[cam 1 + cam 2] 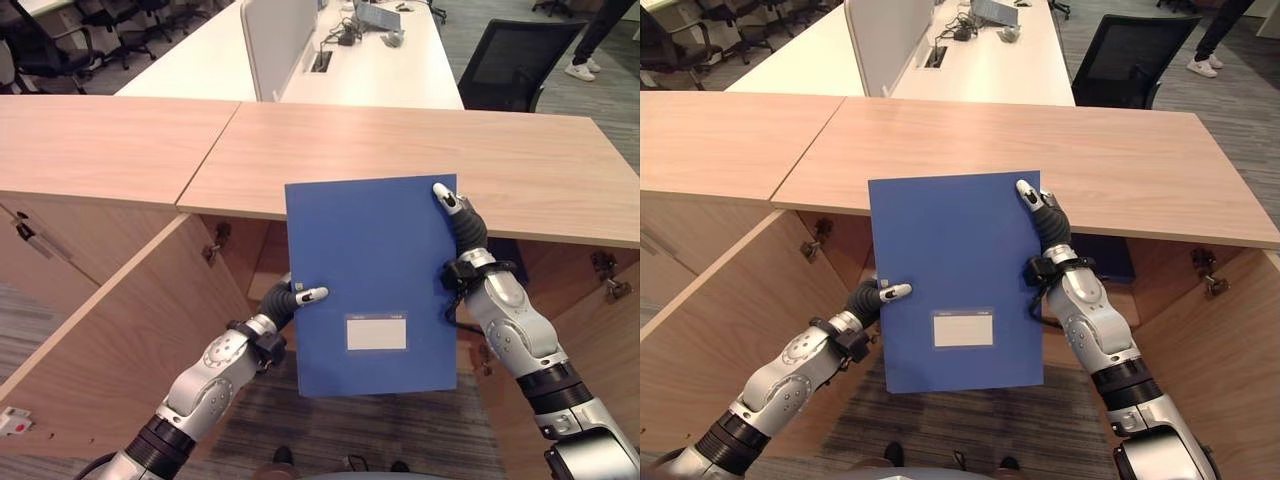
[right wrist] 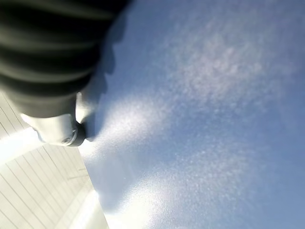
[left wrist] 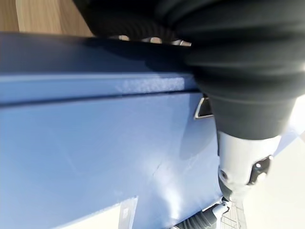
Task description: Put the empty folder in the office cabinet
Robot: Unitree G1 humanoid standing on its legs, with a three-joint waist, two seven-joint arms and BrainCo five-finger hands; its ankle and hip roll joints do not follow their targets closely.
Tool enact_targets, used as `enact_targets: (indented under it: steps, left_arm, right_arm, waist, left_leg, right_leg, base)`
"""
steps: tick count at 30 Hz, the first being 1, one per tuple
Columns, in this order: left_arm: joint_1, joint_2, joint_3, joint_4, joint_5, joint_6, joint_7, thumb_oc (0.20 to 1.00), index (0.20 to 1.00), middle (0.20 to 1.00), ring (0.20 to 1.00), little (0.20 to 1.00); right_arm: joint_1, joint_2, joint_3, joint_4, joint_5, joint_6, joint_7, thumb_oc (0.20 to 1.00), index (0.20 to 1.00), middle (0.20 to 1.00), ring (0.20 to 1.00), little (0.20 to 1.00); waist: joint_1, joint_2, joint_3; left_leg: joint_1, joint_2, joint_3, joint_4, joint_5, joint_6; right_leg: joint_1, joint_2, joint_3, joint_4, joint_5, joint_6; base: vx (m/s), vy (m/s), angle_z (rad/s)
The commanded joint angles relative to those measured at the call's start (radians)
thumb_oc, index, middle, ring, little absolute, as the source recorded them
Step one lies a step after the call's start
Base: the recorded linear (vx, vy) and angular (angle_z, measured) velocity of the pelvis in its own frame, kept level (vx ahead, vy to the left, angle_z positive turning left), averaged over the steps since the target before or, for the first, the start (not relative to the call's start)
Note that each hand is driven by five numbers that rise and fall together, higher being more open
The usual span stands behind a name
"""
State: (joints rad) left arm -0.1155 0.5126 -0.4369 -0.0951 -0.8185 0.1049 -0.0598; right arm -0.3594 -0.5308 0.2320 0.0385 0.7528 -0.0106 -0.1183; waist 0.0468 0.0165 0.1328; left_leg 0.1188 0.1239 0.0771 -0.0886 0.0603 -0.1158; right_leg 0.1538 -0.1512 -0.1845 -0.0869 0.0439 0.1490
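The right hand holds a blue folder (image 1: 372,283) upright in front of the robot, face toward the camera, long axis vertical. Behind it, a low wooden cabinet (image 1: 400,160) runs across the scene; its doors stand open, one door (image 1: 120,320) swung out at the left, and the dark opening lies behind and below the folder.

Left hand (image 1: 290,300) is open around the folder's left edge low down, thumb on the front, fingers hidden behind. Right hand (image 1: 462,228) grips the right edge higher up, thumb stretched along the top corner, fingers also hidden behind.

Judging from this, the folder must travel forward and down, away from the robot, to enter the opening; the left hand is nearer it.

From the left wrist, the folder's edge and thickness show close up. From the right wrist, its flat blue face shows against a pale, lined surface.

A white desk (image 1: 370,70) and black chair (image 1: 520,62) stand beyond the cabinet.
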Motion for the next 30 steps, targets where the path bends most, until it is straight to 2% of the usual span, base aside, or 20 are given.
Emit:
enact_targets:
  steps: [1,9,11,12,30]
  left_arm:
    - [-0.088,-0.014,-0.054,-0.007,-0.004,-0.041,-0.045,1.000,1.000,1.000,1.000,1.000]
    - [-0.068,0.023,-0.061,0.003,0.018,-0.028,-0.056,1.000,1.000,1.000,1.000,1.000]
    - [-0.068,0.027,-0.062,0.010,0.018,-0.025,-0.060,0.363,0.363,0.363,0.363,0.363]
    - [-0.068,0.027,-0.062,0.010,0.018,-0.025,-0.060,0.200,0.200,0.200,0.200,0.200]
    - [-0.026,0.007,-0.018,0.032,0.031,-0.028,-0.074,0.200,0.200,0.200,0.200,0.200]
  right_arm:
    - [-0.088,0.039,0.057,-0.088,-0.017,-0.026,0.063,0.200,0.200,0.200,0.200,0.200]
    - [-0.094,0.039,0.072,-0.089,-0.039,-0.016,0.072,0.200,0.200,0.200,0.200,0.200]
    - [-0.097,0.039,0.074,-0.089,-0.041,-0.015,0.073,0.200,0.200,0.200,0.200,0.200]
    - [-0.097,0.039,0.074,-0.089,-0.041,-0.016,0.073,0.200,0.200,0.200,0.200,0.200]
    - [-0.085,0.056,0.062,-0.101,-0.075,-0.016,0.093,0.200,0.200,0.200,0.200,0.200]
  waist:
    - [0.012,-0.045,-0.034]
    - [0.015,-0.044,-0.035]
    - [0.016,-0.044,-0.035]
    - [0.016,-0.044,-0.035]
    - [0.024,-0.046,-0.039]
  left_leg:
    - [-0.005,-0.027,-0.007,0.021,-0.071,0.009]
    - [-0.004,-0.027,-0.007,0.020,-0.070,0.010]
    - [-0.005,-0.027,-0.008,0.020,-0.069,0.010]
    - [-0.004,-0.027,-0.008,0.020,-0.069,0.010]
    - [-0.005,-0.025,-0.006,0.017,-0.068,0.010]
  right_leg:
    - [-0.082,-0.058,-0.024,0.132,-0.047,0.075]
    - [-0.080,-0.058,-0.026,0.132,-0.046,0.075]
    - [-0.080,-0.058,-0.026,0.133,-0.046,0.075]
    - [-0.080,-0.058,-0.026,0.133,-0.046,0.075]
    - [-0.078,-0.056,-0.034,0.123,-0.042,0.074]
  base:
    - [0.00,0.000,0.00]
    - [0.00,0.000,0.00]
    - [0.00,0.000,0.00]
    - [0.00,0.000,0.00]
    - [0.00,0.000,0.00]
